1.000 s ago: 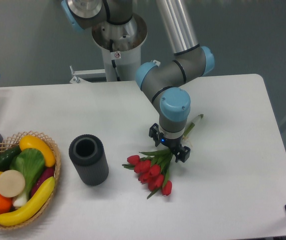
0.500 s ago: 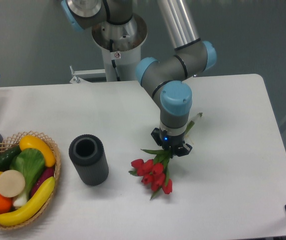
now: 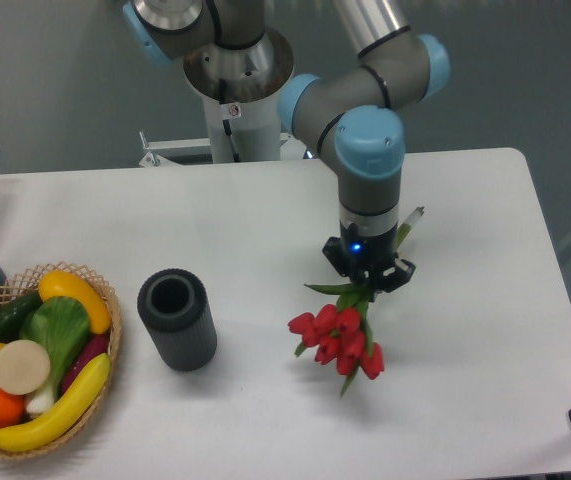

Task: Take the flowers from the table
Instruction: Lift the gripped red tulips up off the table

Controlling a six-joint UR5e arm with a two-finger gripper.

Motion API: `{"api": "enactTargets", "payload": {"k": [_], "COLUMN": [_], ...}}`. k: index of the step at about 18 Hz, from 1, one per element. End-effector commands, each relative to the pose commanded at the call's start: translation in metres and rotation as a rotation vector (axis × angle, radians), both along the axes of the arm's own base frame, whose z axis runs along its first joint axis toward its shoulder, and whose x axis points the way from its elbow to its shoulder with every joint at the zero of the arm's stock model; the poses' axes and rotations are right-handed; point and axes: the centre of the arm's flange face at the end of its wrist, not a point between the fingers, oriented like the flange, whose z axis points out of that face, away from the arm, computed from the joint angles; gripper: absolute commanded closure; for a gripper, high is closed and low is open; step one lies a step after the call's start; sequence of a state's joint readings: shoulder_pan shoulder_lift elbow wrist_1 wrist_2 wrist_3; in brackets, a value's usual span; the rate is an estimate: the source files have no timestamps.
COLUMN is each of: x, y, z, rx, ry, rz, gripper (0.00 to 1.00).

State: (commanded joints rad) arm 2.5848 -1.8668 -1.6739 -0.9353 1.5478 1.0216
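My gripper [image 3: 368, 280] points straight down and my jaws are clamped on the stems of the flowers [image 3: 342, 335] — just where the green leaves splay out above the buds. The red buds hang below and a little toward the camera and to the image-left of my jaws; the cut end of the stems pokes out on the far side, up and to the image-right, past my wrist. So the bunch's long axis runs on a slant from that far stem tip, through my jaws, down to the buds nearest the camera.

Whether the buds have cleared the worktop [image 3: 485, 220] I cannot say for sure: a soft shadow lies beside them, which suggests to me that they are off it or barely resting. I judge the grasp done and the lift under way or about to be finished.

The heavy end is the bud end, hanging out from my jaws, so the bunch may swing or slip as I rise — a straight, steady pull upward seems best. The cylinder [image 3: 176, 320] stands well apart to the image-left, and the basket [image 3: 113, 345] of fruit and vegetables farther still at the edge; neither is near my path.
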Motion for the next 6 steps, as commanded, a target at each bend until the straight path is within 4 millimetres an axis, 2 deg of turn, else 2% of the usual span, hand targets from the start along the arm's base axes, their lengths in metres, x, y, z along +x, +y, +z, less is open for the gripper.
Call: {"api": "enactTargets", "payload": {"k": [4,6], "x": [-0.013,-0.015], "y": [0.009,0.01], "z": [0.026,0.03], "rx": [-0.009,-0.016], "ry": [-0.012,-0.023], "rz": [-0.006,-0.008], "gripper": [1.0,1.0]}}
